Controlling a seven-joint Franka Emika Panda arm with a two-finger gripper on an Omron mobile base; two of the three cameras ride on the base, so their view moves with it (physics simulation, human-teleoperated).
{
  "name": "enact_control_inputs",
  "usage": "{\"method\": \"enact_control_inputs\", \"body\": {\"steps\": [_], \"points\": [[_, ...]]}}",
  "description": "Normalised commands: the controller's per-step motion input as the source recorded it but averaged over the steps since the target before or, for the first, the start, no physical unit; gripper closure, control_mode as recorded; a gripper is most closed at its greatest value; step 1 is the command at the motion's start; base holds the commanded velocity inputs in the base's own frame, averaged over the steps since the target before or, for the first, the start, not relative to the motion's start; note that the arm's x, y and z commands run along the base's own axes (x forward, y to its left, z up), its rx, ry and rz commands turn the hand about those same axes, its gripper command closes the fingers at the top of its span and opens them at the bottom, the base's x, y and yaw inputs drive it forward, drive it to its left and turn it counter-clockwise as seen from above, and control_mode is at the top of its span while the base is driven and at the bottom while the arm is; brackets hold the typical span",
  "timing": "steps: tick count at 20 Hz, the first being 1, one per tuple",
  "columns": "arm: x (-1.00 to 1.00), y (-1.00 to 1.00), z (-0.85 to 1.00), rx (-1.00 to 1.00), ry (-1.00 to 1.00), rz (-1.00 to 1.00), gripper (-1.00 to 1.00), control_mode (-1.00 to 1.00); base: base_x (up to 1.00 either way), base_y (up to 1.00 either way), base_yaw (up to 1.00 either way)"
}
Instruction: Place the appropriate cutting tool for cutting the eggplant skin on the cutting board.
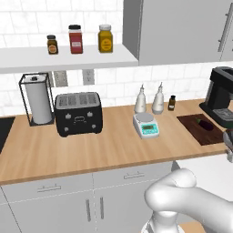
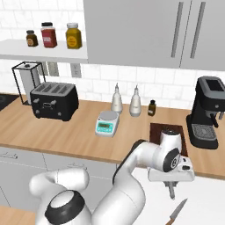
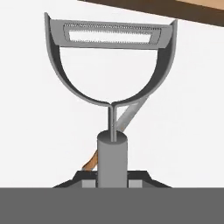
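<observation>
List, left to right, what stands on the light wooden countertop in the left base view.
White paper towel roll in a black wire holder → black toaster → small teal kitchen scale → dark reddish-brown cutting board → black coffee machine.

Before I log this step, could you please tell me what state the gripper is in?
Gripper: closed, fingers holding the peeler by its handle.

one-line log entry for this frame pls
phase: tool grasped, off the counter | pincer: shut on peeler | knife: lying below | eggplant: on cutting board | next: carry peeler to board
</observation>
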Motion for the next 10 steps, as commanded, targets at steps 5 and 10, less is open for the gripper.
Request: {"method": "enact_control_inputs", "body": {"steps": [5, 10], "points": [[0.8, 0.29, 0.49, 0.06, 0.0, 0.0, 1.0, -1.0, 0.0, 0.0, 0.0], [0.52, 0.03, 0.51, 0.0, 0.0, 0.01, 1.0, -1.0, 0.0, 0.0, 0.0]]}}
